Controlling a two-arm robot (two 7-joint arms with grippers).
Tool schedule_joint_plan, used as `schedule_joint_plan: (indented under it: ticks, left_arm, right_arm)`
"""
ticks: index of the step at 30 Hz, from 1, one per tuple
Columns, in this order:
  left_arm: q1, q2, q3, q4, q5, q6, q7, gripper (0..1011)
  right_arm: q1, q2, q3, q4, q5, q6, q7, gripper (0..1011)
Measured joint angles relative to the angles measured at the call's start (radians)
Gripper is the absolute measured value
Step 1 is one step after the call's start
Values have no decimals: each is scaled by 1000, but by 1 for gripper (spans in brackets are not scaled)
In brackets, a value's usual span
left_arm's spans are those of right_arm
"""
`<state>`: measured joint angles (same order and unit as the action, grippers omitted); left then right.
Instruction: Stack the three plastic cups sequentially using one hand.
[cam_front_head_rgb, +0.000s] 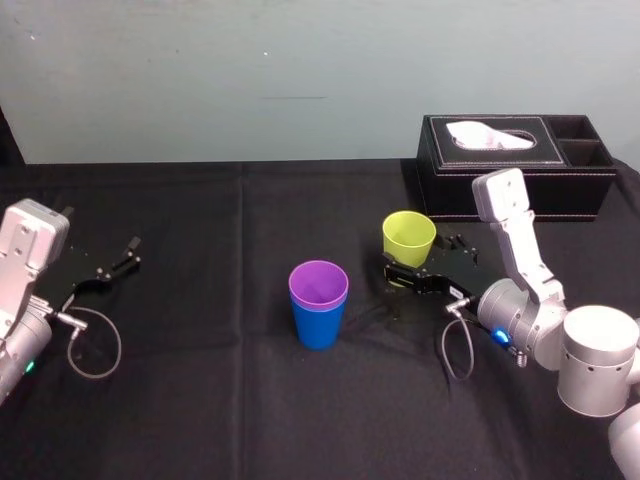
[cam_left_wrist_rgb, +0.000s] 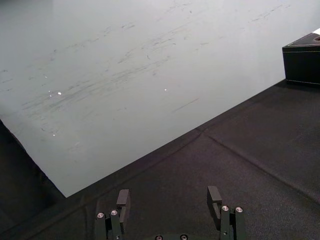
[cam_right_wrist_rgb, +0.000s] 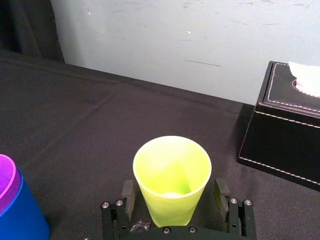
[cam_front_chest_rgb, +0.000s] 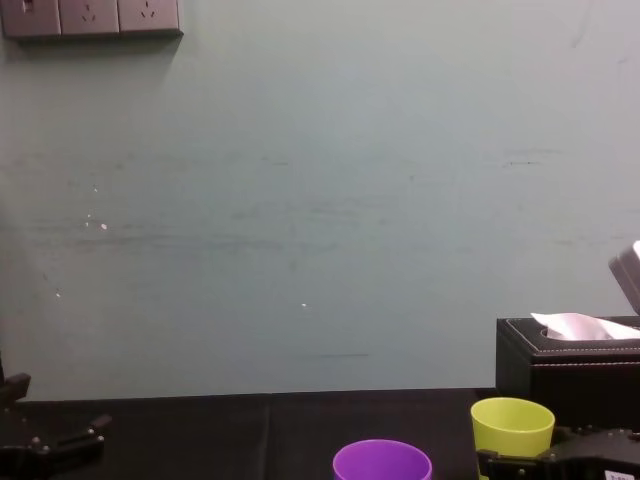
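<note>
Jaws spread, the right gripper (cam_right_wrist_rgb: 174, 192) straddles the upright yellow-green cup (cam_front_head_rgb: 408, 235) unpinched, so it should close gently, lift straight, then carry to the purple cup (cam_front_head_rgb: 318, 283) nested in the blue cup (cam_front_head_rgb: 319, 325) on its left; the left gripper (cam_left_wrist_rgb: 168, 196) idles, spread.

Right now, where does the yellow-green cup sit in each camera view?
Head view: yellow-green cup right of centre, between the right gripper's open fingers.
Chest view: the cup low right, beside the tissue box.
Right wrist view: the cup between the fingers.
Left wrist view: idle left gripper, tissue box's corner far off.
Shared landmark: the tissue box.
</note>
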<state>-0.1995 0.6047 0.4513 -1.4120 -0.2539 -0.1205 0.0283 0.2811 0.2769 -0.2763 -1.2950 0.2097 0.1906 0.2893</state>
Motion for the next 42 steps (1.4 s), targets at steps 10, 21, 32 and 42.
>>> schedule_joint_plan:
  ticks: [10,21,32,42]
  left_arm:
    - [0,0,0,0,0,0,0,1010]
    - [0,0,0,0,0,0,0,1010]
    - [0,0,0,0,0,0,0,1010]
    - [0,0,0,0,0,0,0,1010]
  right_arm:
    - [12,-3,-4,14,-14,-7,1,1003]
    - [28,-11,-6,42,-26,-17,5,1003]
    - [42,-16,-6,68,-30,-34,17,1003]
    - [55,-18,-12,87,-34,-46,27,1003]
